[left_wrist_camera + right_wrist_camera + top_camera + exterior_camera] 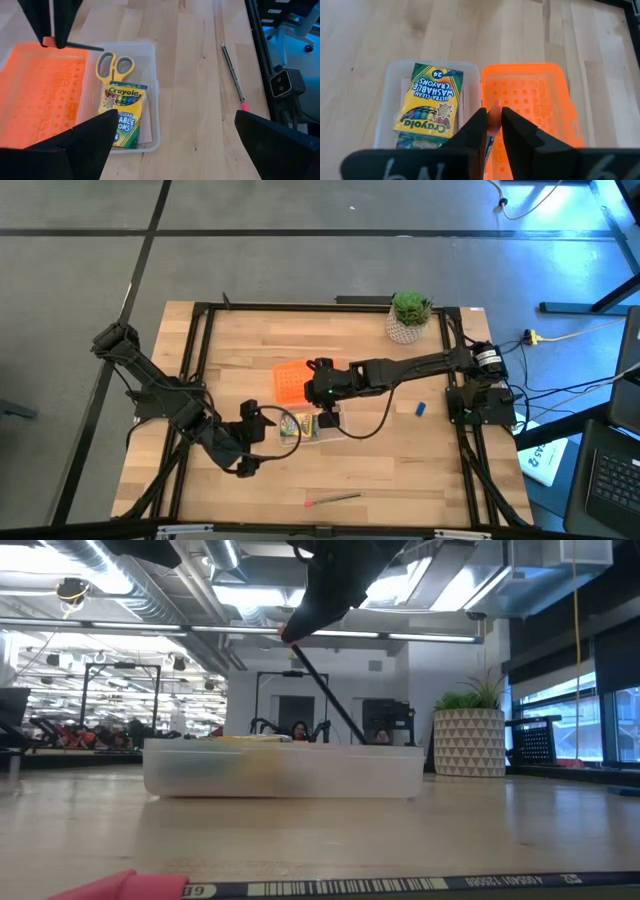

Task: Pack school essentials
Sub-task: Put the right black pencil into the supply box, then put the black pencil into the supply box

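A clear plastic case point(300, 430) sits mid-table with its orange lid point(289, 380) lying beside it. Yellow-handled scissors point(114, 65) and a green-and-yellow crayon box point(125, 115) lie inside the case. My right gripper point(493, 125) hovers over the seam between case and lid, shut on a thin dark pencil point(325, 690). Left of the case, my left gripper point(258, 438) is open and holds nothing. A red-tipped pen point(335, 500) lies on the table near the front edge. At the right lies a small blue piece point(421, 409). My right gripper pinches the pencil's red end point(494, 111) between its two fingers, which slant down from the table's right. The pencil slopes away below the fingers toward the case, and its lower end point(358, 738) dips behind the case's rim. Whether that end touches anything, I cannot tell.
A potted green plant point(408, 317) stands at the far right of the table. A black frame point(200, 360) borders the wooden top. Bare wood lies open between the case and the near edge, apart from the loose pen.
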### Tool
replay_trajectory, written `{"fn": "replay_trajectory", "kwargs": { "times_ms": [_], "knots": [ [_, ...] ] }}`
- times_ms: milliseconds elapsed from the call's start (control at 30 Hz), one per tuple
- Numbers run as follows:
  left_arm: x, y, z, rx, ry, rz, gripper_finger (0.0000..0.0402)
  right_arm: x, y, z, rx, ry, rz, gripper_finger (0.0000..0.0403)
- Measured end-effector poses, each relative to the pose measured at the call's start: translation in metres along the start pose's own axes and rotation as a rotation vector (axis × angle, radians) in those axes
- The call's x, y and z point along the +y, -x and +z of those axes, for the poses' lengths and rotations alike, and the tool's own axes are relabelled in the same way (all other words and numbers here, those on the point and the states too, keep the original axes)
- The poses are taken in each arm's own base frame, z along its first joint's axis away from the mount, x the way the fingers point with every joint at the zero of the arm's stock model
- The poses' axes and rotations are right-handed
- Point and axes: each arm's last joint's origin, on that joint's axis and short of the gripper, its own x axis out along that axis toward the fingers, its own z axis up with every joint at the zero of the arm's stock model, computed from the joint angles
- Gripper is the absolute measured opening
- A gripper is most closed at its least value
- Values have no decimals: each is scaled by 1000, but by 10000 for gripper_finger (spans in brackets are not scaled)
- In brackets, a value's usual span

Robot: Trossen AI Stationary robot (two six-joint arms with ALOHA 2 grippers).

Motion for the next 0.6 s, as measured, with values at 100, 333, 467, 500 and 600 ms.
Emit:
{"fn": "replay_trajectory", "kwargs": {
  "times_ms": [100, 333, 467, 500, 600],
  "knots": [
    [1, 0, 0, -1, 2, 4, 395, 0, 0, 0, -1, 1, 15, 67],
    [1, 0, 0, -1, 2, 4, 395, 1, 0, 0, 2, -1, 16, 98],
    [1, 0, 0, -2, 2, 4, 395, 1, 0, 0, 3, 0, 15, 108],
    [1, 0, 0, -2, 2, 5, 395, 1, 0, -1, 4, 1, 15, 109],
    [1, 0, 0, -2, 2, 5, 395, 1, 0, -1, 5, 2, 16, 109]
  ]
}}
